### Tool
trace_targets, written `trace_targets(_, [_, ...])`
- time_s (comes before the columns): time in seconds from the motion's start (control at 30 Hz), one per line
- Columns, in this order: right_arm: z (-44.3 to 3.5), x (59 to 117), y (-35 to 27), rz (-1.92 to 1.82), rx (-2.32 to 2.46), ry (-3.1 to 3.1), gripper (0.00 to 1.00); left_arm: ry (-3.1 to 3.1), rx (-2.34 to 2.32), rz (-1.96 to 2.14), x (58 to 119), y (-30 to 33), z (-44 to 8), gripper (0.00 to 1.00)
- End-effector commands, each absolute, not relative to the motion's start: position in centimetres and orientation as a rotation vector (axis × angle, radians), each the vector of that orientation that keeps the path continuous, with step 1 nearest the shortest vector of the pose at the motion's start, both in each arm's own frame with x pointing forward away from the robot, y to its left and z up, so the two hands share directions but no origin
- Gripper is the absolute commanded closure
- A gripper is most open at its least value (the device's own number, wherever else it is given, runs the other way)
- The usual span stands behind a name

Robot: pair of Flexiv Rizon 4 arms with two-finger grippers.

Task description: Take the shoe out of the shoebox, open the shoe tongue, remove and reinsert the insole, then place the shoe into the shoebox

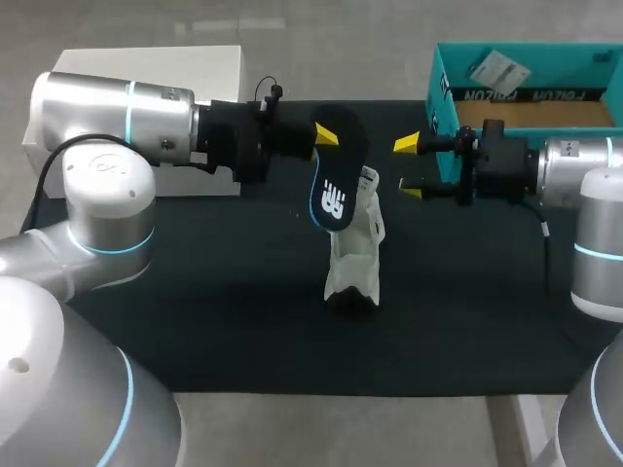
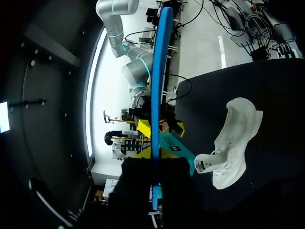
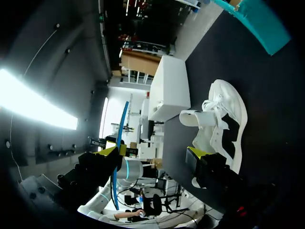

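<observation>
While the shoe (image 1: 355, 255) sits loose on the table (image 1: 195, 321) with its tongue (image 3: 193, 118) pulled open, the left claw (image 1: 326, 138) hangs just above it. That claw is clamped on one end of the insole (image 1: 334, 190), whose free end points toward the robot's side of the table. Just beyond, the right claw (image 1: 410, 166) hovers with fingers spread wide and nothing in them, beside the shoe but clear of it. Farther back, the shoebox (image 1: 443, 88) stands at the table's far right corner.

Reinsertion looks the risky step. Nothing braces the shoe, so a push from the insole could slide it or tip it over. Gripped at one end only, the soft insole may buckle or twist in the grip. It may also snag on the collar or tongue and fold instead of lying flat. Should the right claw come in to steady the shoe, it could knock it aside or strike the left claw, since the two stand near each other.
</observation>
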State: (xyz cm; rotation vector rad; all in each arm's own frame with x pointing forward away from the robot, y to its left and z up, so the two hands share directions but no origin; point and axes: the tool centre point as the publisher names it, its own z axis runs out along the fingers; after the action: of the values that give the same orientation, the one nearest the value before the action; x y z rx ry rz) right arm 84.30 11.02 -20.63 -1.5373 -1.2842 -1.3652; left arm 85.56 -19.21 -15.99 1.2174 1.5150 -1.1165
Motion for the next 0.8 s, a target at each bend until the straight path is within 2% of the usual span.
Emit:
trace_targets(0.03, [-19.3, 83.5, 10.3, -1.263, -1.659, -1.366, 0.0, 1.55, 1.167, -1.114, 85.0, -18.7, -15.7, 1.0])
trace_targets(0.33, [-20.5, 83.1, 10.1, -1.194, -1.626, -1.424, 0.0, 1.629, 1.099, -1.152, 83.3, -18.9, -15.0, 1.0])
trace_targets(0.47, [-22.0, 81.2, 7.3, -1.124, -1.641, -1.435, 0.0, 1.631, 1.105, -1.154, 82.9, -19.0, -14.7, 1.0])
trace_targets(0.8, [-21.3, 77.3, 0.6, -1.023, -1.646, -1.515, 0.0, 1.65, 1.072, -1.18, 82.6, -18.8, -14.2, 1.0])
